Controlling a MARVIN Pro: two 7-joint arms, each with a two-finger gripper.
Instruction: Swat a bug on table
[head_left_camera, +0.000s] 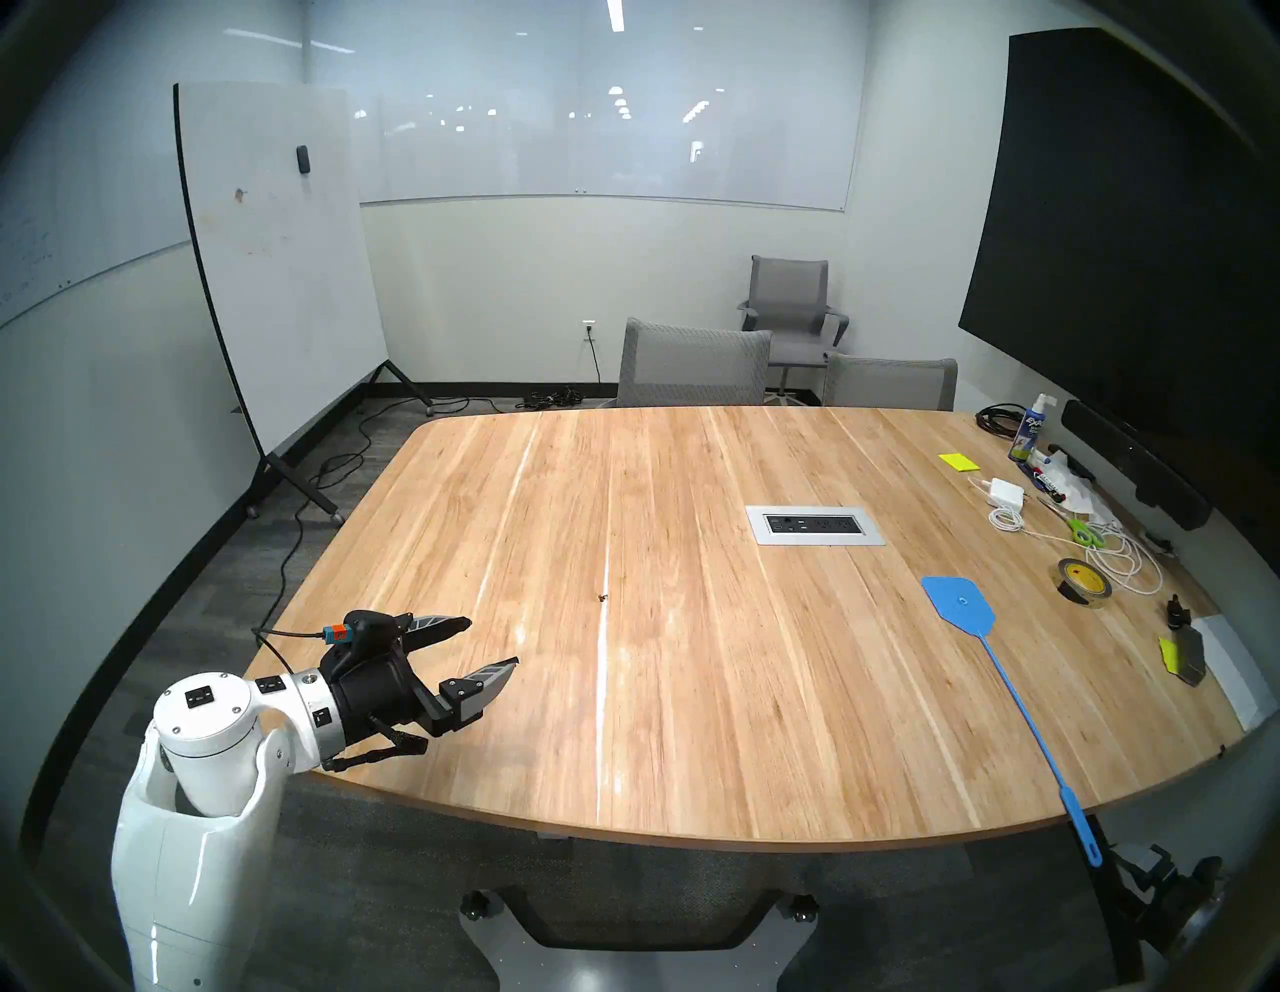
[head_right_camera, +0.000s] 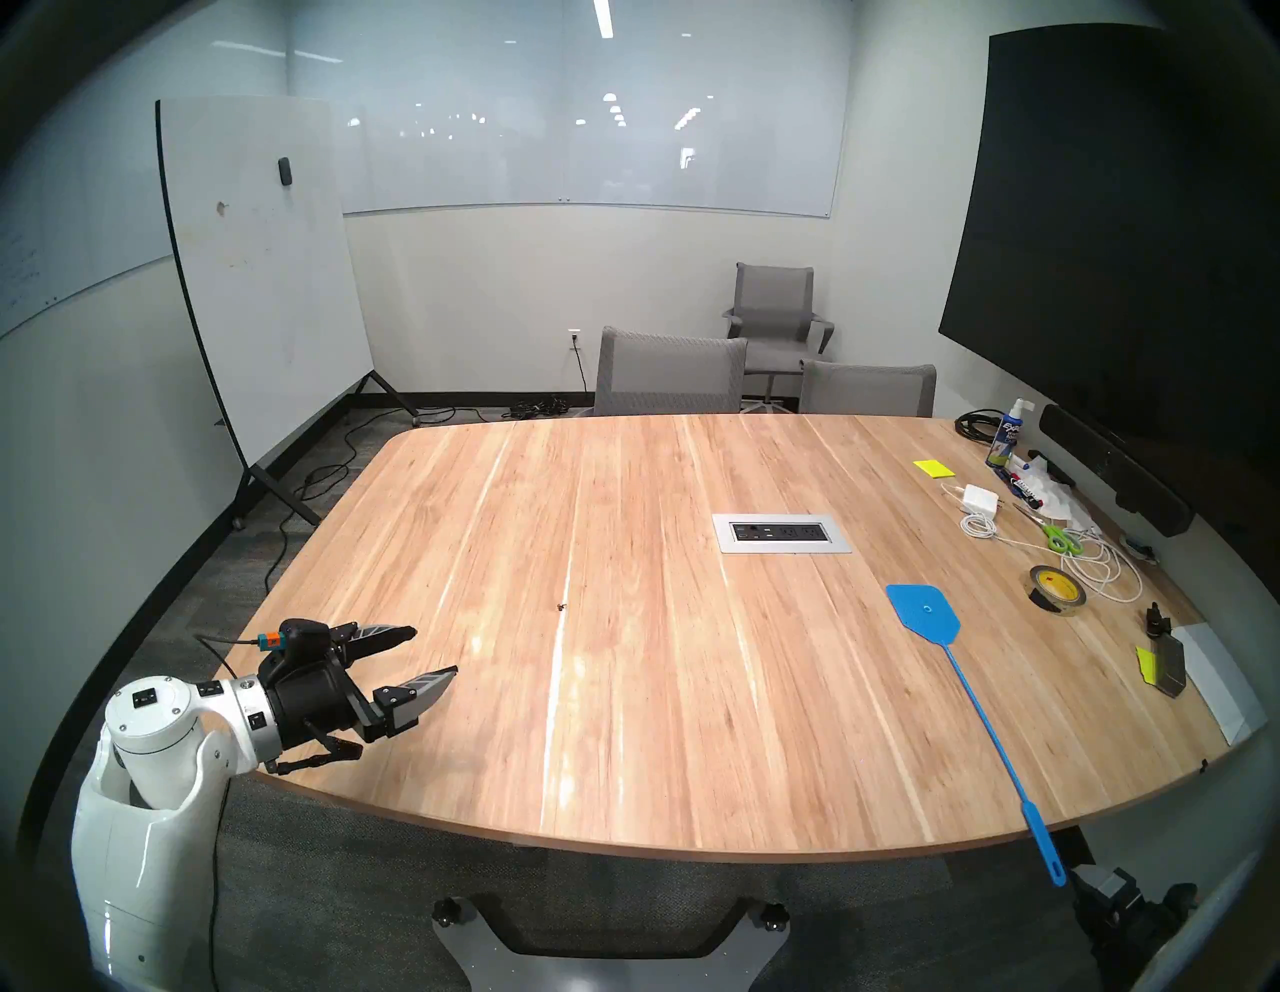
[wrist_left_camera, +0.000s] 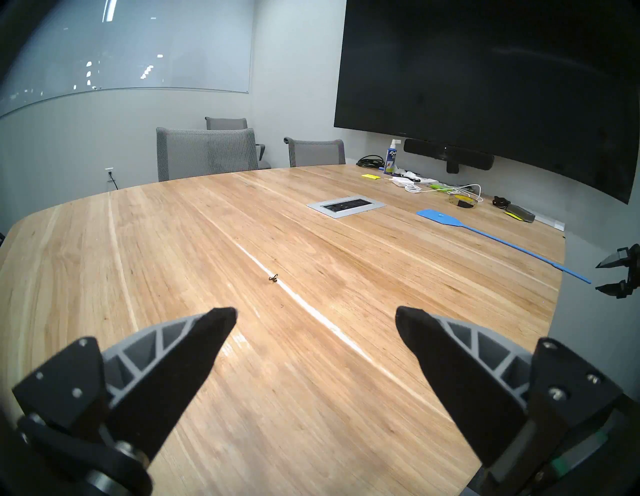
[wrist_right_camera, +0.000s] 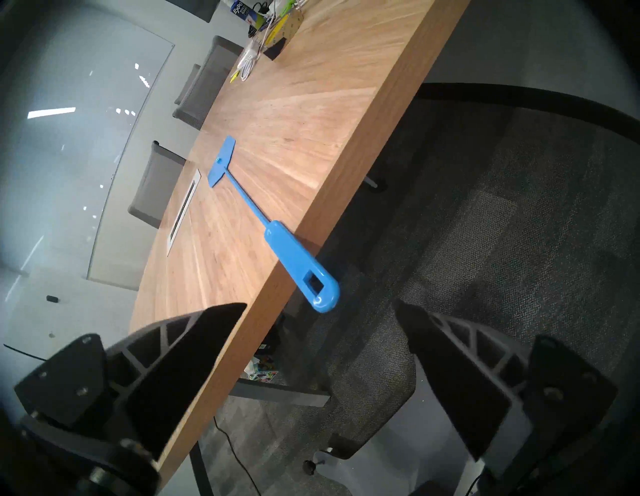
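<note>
Head camera shows the tiny dark bug (head_left_camera: 603, 596) sitting unswatted mid-way on the big light wooden table (head_left_camera: 692, 727). The blue plastic fly swatter (head_left_camera: 997, 665) lies untouched. Both the left gripper (head_left_camera: 494, 642) and right gripper (wrist_right_camera: 320, 308) gape empty, so all the work is left.

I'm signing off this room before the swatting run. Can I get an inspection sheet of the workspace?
Surface: wood-plank table, power-outlet panel inset.
Job's things: bug mid-table; blue fly swatter flat, handle overhanging the near edge.
Clutter: tape roll, green scissors, sticky notes, Expo spray bottle, charger.
Grippers: left gripper open, empty; right gripper open, short of the handle.
Cables: white cord; floor cables.
Surroundings: whiteboard, chairs, wall screen.
</note>
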